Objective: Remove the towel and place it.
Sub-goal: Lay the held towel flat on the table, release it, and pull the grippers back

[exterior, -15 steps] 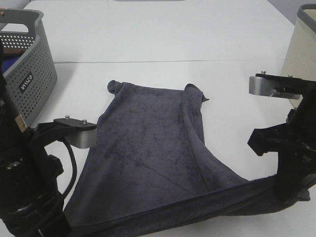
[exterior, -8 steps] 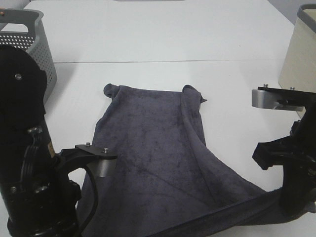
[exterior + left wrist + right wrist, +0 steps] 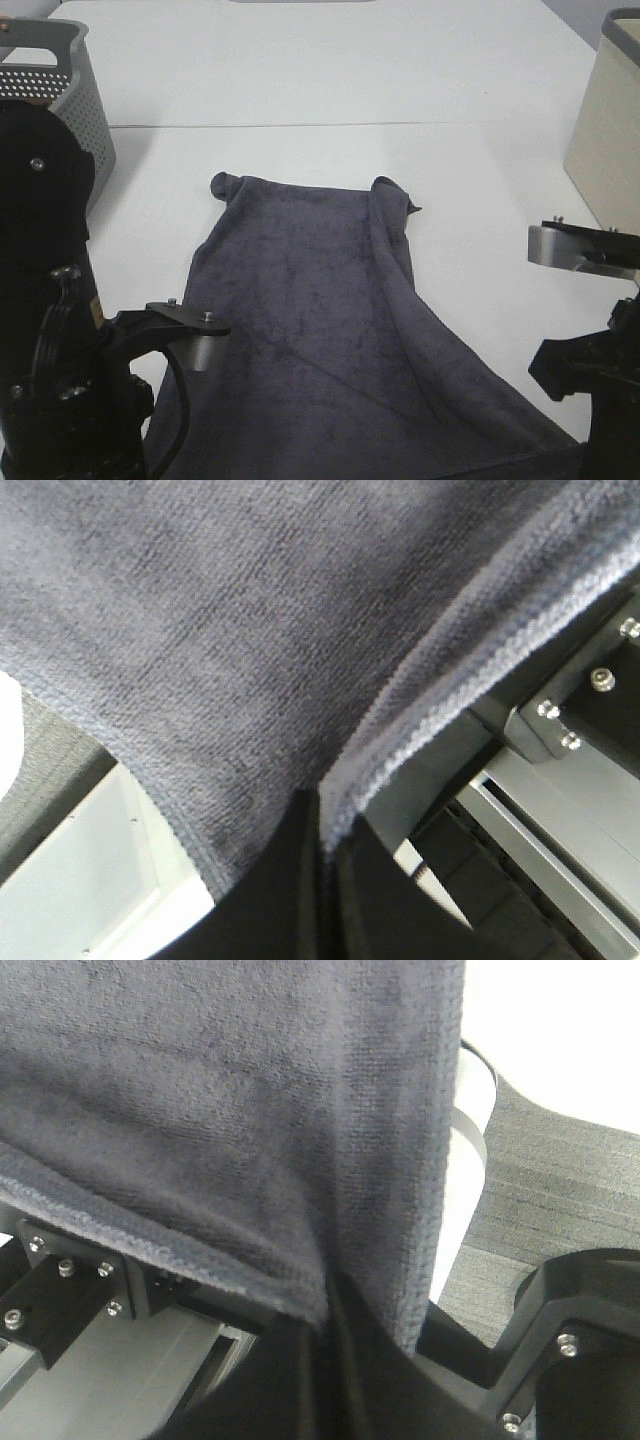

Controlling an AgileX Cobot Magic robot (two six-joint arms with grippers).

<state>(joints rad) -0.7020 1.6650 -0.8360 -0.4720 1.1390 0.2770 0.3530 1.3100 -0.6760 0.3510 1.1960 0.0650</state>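
Your towel [image 3: 320,330] lies spread on the white surface [image 3: 300,80], beside the grey basket [image 3: 70,100]. Its far edge rests flat with both corners bunched, level with the basket's front. Its near edge is held up off the surface. The left end effector [image 3: 322,815] is clamped tight on the hem at the basket's side. The right end effector [image 3: 330,1310] is pinched closed on the hem farthest from the basket. A cream bin [image 3: 610,130] stands across the towel from the basket.
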